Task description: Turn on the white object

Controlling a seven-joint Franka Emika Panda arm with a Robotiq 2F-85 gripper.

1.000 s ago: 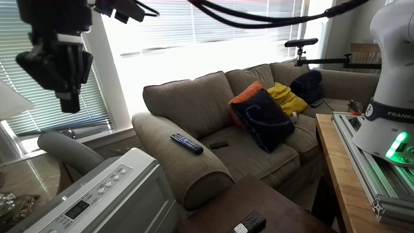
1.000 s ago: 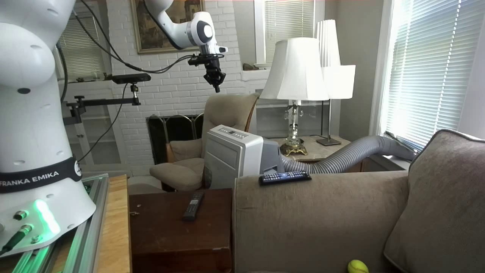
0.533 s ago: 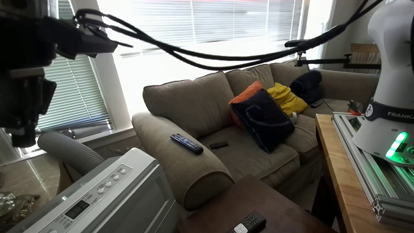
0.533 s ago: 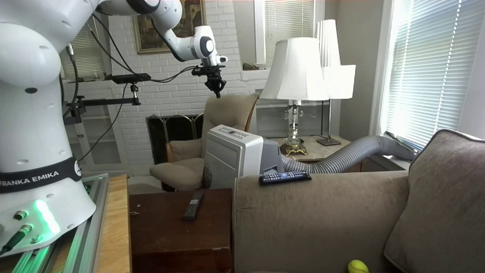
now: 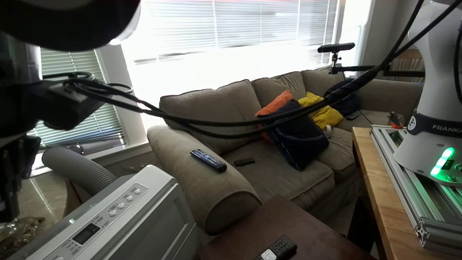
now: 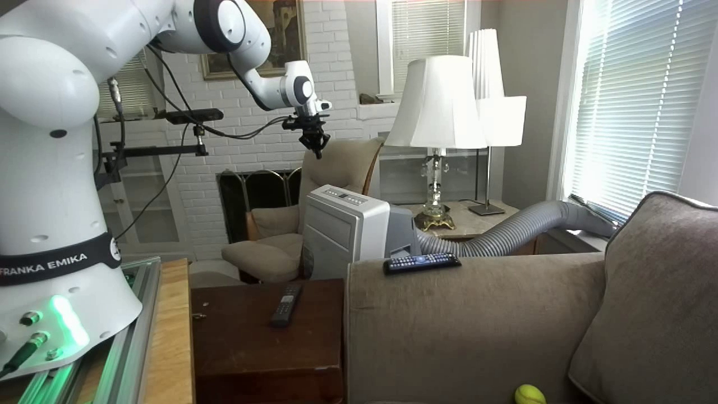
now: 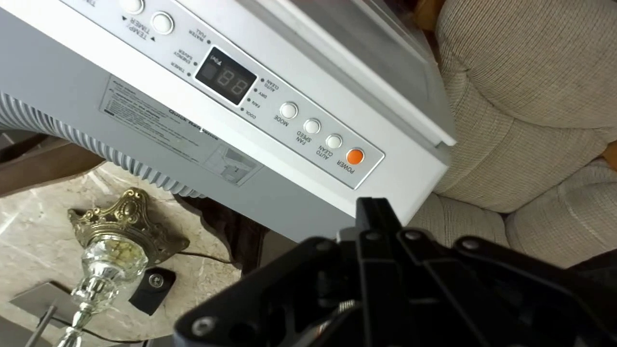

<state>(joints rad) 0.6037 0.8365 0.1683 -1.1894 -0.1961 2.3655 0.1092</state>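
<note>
The white object is a boxy appliance that stands upright in both exterior views [image 5: 158,177] [image 6: 342,224] and fills the upper part of the wrist view [image 7: 405,168]. Its top panel has a dark display [image 7: 225,75], several white buttons and an orange power button [image 7: 355,156] near the panel's end. My gripper [image 7: 371,200] is shut with its black fingertips together and nothing between them. It hangs above the appliance, apart from it, in an exterior view [image 6: 318,155]. In the wrist view the fingertips appear just below the power button. The gripper is partly cut off at the left edge in an exterior view [image 5: 9,213].
A grey hose [image 6: 505,230] runs from the appliance to the window. A lamp [image 6: 437,106] stands on a side table behind it. A beige armchair [image 6: 275,252], a sofa [image 6: 477,325] and a brown chest [image 6: 263,348] surround it. Remotes lie on the sofa arm and chest.
My gripper has moved down towards the appliance and remains shut. In an exterior view it has also shifted left, partly out of the frame. The appliance has not moved.
</note>
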